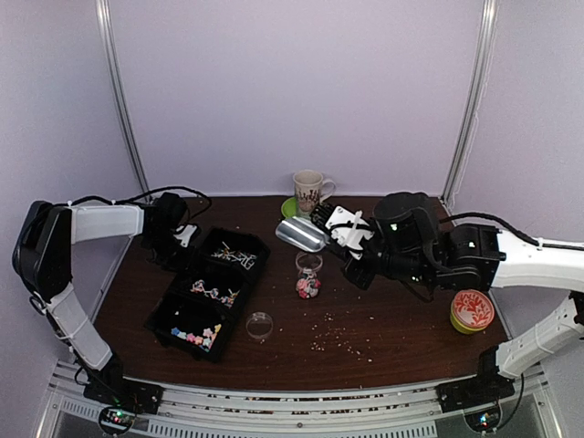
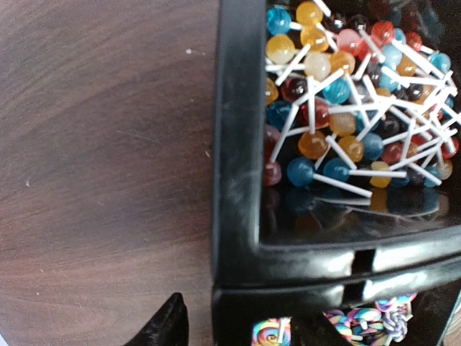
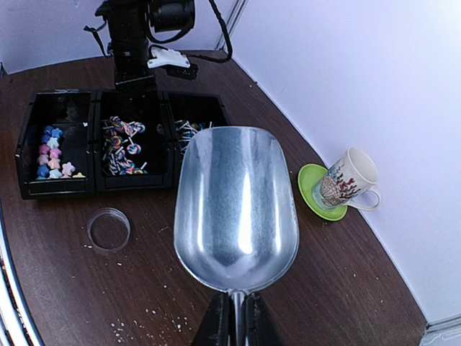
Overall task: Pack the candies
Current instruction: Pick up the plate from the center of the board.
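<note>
A black three-part tray [image 1: 179,290] holds the candies: small ball lollipops [image 2: 338,108] in the far part, swirl lollipops [image 3: 122,148] in the middle, pastel stars [image 3: 54,153] in the near part. My left gripper [image 2: 241,328] is open and astride the tray's side wall, one fingertip [image 2: 167,326] over the table and the other inside the middle part. My right gripper [image 3: 236,321] is shut on the handle of an empty metal scoop [image 3: 236,205], held above a small clear jar [image 1: 308,278] with some candies in it. The scoop hides the jar in the right wrist view.
A clear round lid [image 1: 260,325] lies to the right of the tray. A mug [image 1: 308,190] on a green coaster [image 3: 313,198] stands at the back wall. An orange-patterned tin [image 1: 472,310] sits at the right. Pale crumbs [image 1: 338,338] are scattered on the near table.
</note>
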Motion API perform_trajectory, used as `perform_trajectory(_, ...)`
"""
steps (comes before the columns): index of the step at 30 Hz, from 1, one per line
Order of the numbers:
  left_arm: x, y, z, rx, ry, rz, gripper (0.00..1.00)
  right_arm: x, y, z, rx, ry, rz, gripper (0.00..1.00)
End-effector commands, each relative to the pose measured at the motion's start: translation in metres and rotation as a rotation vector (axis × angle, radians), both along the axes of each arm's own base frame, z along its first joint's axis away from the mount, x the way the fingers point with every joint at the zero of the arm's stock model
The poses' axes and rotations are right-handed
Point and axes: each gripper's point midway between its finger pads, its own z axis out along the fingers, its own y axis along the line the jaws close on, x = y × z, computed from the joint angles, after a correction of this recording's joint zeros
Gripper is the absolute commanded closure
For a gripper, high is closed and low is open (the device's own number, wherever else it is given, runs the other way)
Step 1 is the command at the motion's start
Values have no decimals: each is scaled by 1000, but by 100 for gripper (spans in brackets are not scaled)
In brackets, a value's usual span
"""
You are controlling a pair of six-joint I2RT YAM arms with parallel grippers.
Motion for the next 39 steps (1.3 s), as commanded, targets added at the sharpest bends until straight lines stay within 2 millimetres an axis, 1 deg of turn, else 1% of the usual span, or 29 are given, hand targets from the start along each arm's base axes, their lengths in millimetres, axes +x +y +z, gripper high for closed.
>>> perform_trajectory(1, 11, -3, 2, -12, -22, -13, 56, -9, 18, 14, 95, 10, 56, 100)
perform_trajectory(3, 10, -3, -1, -12, -12, -17, 60, -10, 23, 14, 92, 20, 69, 100)
perform_trajectory(10, 8, -7, -8, -28, 13, -30, 79, -8, 35, 10, 45, 41, 76, 100)
perform_trajectory(15, 8, -8, -8, -35, 14, -33, 100, -4, 42, 9, 10, 45, 68, 100)
perform_trajectory(19, 8, -8, -5, -36, 8, -32, 100, 0, 46, 4, -30, 55, 52, 100)
perform_trajectory(24, 9, -9, 5, -45, -20, -36, 100, 11, 46, -11, -150, 83, -14, 100)
perform_trajectory(27, 9, -10, 15, -54, -47, -42, 100, 18, 50, -26, -237, 113, -51, 100)
perform_trajectory(33, 9, -9, 36, -48, -108, -56, 100, 24, 62, -59, -381, 193, -90, 100)
perform_trajectory(35, 8, -10, 42, -31, -126, -70, 100, 28, 65, -63, -413, 205, -116, 100)
perform_trajectory(39, 4, -16, 47, -2, -142, -107, 100, 35, 72, -75, -468, 218, -148, 100)
